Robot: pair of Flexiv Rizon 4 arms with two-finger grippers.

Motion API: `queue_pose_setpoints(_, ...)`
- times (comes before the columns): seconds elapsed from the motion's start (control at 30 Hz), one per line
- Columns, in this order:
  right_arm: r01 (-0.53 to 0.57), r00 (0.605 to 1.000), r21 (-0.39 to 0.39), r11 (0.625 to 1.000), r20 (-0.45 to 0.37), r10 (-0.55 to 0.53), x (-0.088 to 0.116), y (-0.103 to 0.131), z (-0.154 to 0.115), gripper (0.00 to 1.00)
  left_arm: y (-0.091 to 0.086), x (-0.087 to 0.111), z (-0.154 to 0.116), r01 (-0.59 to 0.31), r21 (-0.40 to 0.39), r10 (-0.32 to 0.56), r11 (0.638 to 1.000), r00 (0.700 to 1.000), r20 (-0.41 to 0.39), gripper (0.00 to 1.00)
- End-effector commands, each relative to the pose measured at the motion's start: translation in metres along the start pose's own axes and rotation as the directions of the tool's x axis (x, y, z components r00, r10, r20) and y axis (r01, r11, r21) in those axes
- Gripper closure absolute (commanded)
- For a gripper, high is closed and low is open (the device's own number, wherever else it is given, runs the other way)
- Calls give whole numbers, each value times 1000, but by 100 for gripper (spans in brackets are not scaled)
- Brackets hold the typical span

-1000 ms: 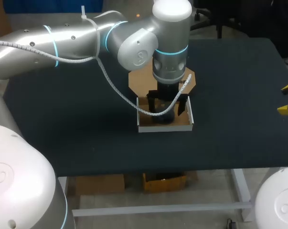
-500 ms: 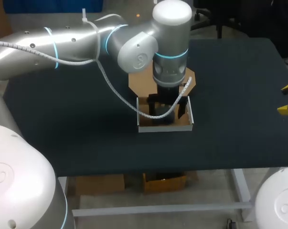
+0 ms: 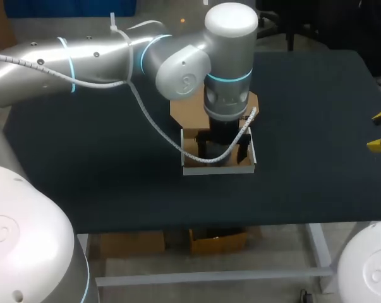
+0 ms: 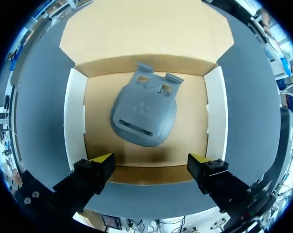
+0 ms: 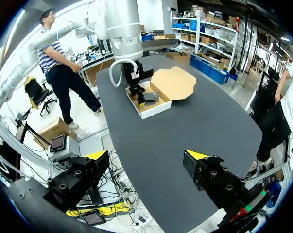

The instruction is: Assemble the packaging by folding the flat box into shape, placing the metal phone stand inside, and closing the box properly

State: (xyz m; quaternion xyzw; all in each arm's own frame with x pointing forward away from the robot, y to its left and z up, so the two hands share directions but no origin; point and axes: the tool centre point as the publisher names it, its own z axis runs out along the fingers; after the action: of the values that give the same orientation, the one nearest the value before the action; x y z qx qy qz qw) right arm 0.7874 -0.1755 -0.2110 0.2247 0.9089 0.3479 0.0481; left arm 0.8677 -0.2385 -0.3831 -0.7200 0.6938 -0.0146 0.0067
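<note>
The folded box [image 3: 218, 168], white outside and brown inside, stands open at the middle of the table, its brown lid flap [image 3: 179, 110] lying flat behind it. My left arm hangs straight over it, and its gripper [image 3: 223, 150] is open. From the left wrist, the grey metal phone stand [image 4: 144, 114] lies flat on the box floor [image 4: 100, 126], ahead of my left gripper [image 4: 150, 159] and untouched by the fingers. My right gripper [image 5: 147, 155] is open and empty, far off at the table's right edge [image 3: 378, 130]. The box [image 5: 147, 108] shows small ahead of it.
The dark table [image 3: 102, 158] holds nothing else besides the box. A white cable [image 3: 155, 126] loops from my left arm down past the box's left wall. The lid flap [image 5: 174, 82] spreads over the table behind the box.
My left arm has shifted a little toward the table's front over the box, still open. The right gripper and the box have not moved.
</note>
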Motion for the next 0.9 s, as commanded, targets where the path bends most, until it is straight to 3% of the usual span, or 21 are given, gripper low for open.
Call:
queue_pose_setpoints(0.03,0,1000,0,1000,-1,0,1,0,-1,0,11,0,-3,0,6,0,1000,1000,0,0)
queue_pose_setpoints(0.9,0,1000,0,1000,-1,0,1,0,-1,0,61,2,-1,8,-50,-9,999,1000,-8,0)
